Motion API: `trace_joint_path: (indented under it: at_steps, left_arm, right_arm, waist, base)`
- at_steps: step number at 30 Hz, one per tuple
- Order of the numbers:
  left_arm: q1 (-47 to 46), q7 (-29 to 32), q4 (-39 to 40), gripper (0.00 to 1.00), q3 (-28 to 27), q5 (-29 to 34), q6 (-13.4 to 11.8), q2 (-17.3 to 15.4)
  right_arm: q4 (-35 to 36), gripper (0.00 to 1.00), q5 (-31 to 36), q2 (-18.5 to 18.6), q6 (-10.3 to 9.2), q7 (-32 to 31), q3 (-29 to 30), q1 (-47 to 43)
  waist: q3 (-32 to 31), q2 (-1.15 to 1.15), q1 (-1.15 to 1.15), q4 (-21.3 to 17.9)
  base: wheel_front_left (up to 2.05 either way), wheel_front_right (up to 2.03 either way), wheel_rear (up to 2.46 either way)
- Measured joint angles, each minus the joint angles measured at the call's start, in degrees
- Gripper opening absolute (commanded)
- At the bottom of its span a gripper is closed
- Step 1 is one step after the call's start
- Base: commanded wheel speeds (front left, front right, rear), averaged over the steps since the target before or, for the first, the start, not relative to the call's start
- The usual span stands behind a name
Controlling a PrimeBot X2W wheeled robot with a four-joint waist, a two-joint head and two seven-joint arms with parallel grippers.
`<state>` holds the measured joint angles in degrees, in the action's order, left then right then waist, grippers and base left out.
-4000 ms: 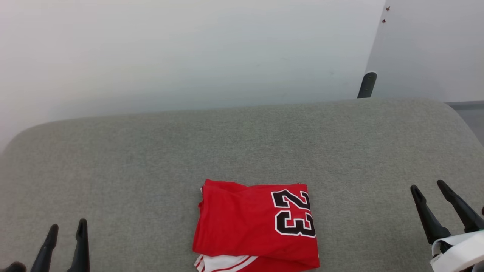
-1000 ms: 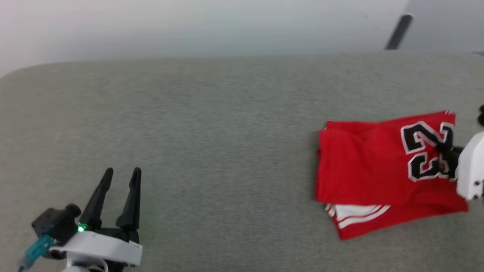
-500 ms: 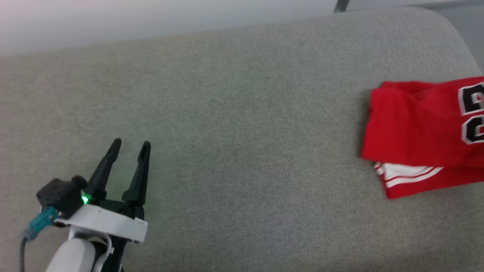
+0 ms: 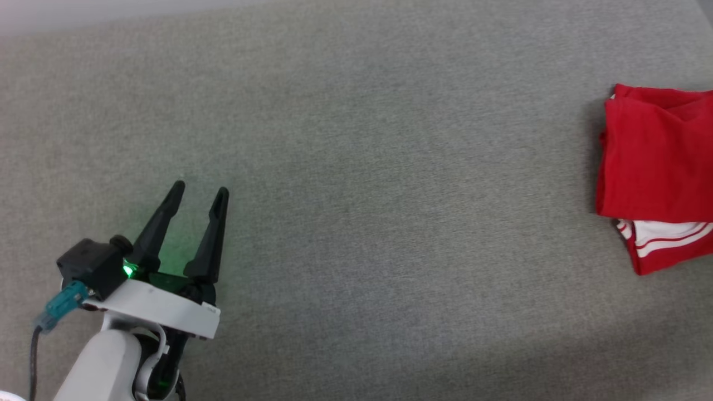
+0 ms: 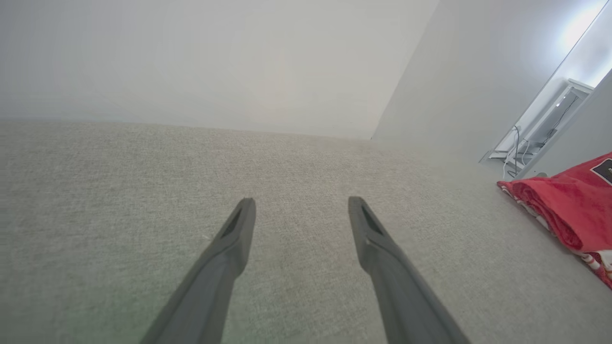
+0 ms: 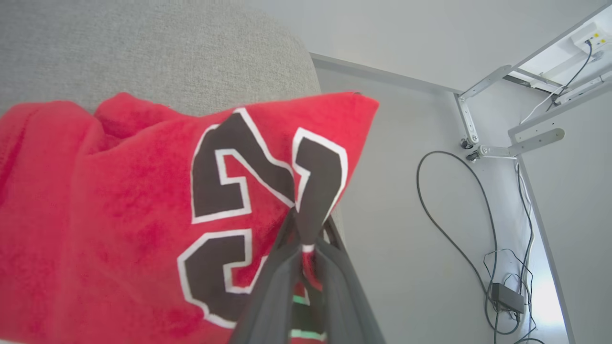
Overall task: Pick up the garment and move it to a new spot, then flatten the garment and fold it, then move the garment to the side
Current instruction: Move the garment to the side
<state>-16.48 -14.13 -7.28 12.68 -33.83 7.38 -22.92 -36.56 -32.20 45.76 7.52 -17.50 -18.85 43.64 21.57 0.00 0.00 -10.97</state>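
So the folded garment is way over on the right of the grey fabric-covered surface, running off the right edge of the head view, with a bit of white striped sleeve poking out of the stack on the near side. The right end effector has its fingers closed down to a thin pinch on the edge of the shirt right at the black numbers, and in the right wrist view that corner looks like it sits past the rounded end of the surface, with bare floor and some cables behind it. The left end effector is well apart from all this, on the near left, fingers spread and holding nothing, just hovering over bare fabric. Here's what I'd worry about: it's a one-point pinch on a multi-layer stack, so I can't tell if it has every layer. If it only has the top one or two, any pull sideways probably peels the fold open and leaves the lower layers behind. The upholstery looks grippy too, so dragging could bunch it up. And being that close to the right end, let go a touch too far out and the whole thing likely slides to the floor, with the left arm too far off to catch it.
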Motion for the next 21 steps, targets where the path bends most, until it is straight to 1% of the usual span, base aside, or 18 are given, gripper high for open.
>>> trace_joint_path:
  at_steps: [3, 4, 6, 7, 8, 9, 10, 11, 17, 21]
  left_arm:
    - [-0.26, -0.02, -0.35, 1.0, 0.31, -0.09, 0.0, -0.04]
    - [-0.41, -0.03, -0.43, 1.0, 0.4, -0.13, 0.01, -0.03]
    - [-0.58, -0.08, -0.69, 1.0, 0.55, -0.24, 0.0, 0.02]
    - [-0.59, -0.09, -0.83, 1.0, 0.65, -0.24, 0.01, 0.07]
    - [-0.6, -0.1, -0.98, 1.0, 0.7, -0.27, 0.0, 0.13]
    - [-0.6, -0.21, -1.13, 1.0, 0.74, -0.38, 0.0, 0.24]
    - [-0.6, -0.25, -1.26, 1.0, 0.7, -0.54, 0.0, 0.31]
    - [-0.57, -0.25, -1.38, 1.0, 0.65, -0.62, 0.01, 0.33]
    - [0.56, -0.52, -2.37, 1.0, 0.09, -1.48, 0.01, 0.66]
    - [1.36, -0.59, -2.79, 1.0, -0.34, -1.98, 0.0, 1.05]
  right_arm:
    - [-3.04, 0.0, 0.56, -1.26, 0.0, 2.97, -1.08, 1.3]
    - [-3.98, 0.13, 0.62, -1.69, 0.0, 3.7, -1.44, 1.65]
    - [-5.86, 0.18, 0.98, -2.27, 0.0, 4.77, -2.19, 2.13]
    - [-6.87, 0.29, 0.96, -2.6, 0.0, 5.25, -2.3, 2.39]
    - [-7.66, 0.48, 0.96, -2.89, 0.0, 5.89, -2.56, 2.66]
    - [-8.44, 0.75, 0.98, -3.01, 0.0, 6.26, -2.83, 2.88]
    - [-9.34, 0.93, 0.97, -3.16, 0.0, 6.57, -2.92, 3.1]
    - [-10.31, 1.0, 0.97, -3.33, 0.0, 6.8, -2.94, 3.27]
    - [-14.15, 1.0, 1.04, -4.13, 0.0, 7.69, -3.93, 4.33]
    - [-14.93, 1.0, 0.81, -4.24, 0.0, 8.78, -4.42, 4.42]
  waist:
    - [0.39, 0.0, 0.0, 0.63]
    - [0.45, 0.0, 0.0, 0.83]
    - [0.44, 0.0, 0.0, 1.2]
    - [0.35, 0.0, 0.0, 1.35]
    - [0.2, 0.0, 0.0, 1.48]
    - [0.01, 0.0, 0.0, 1.61]
    - [-0.22, 0.0, 0.0, 1.72]
    - [-0.5, 0.0, 0.0, 1.81]
    - [-2.64, 0.0, 0.0, 2.27]
    - [-4.08, 0.0, 0.0, 2.46]
  base:
    - [0.0, 0.0, 0.0]
    - [0.0, 0.0, 0.0]
    - [0.0, 0.0, 0.0]
    - [0.0, 0.0, 0.0]
    - [0.0, 0.0, 0.0]
    - [0.0, 0.0, 0.0]
    - [0.0, 0.0, 0.0]
    - [0.0, 0.0, 0.0]
    - [0.0, 0.0, 0.0]
    - [0.0, 0.0, 0.0]
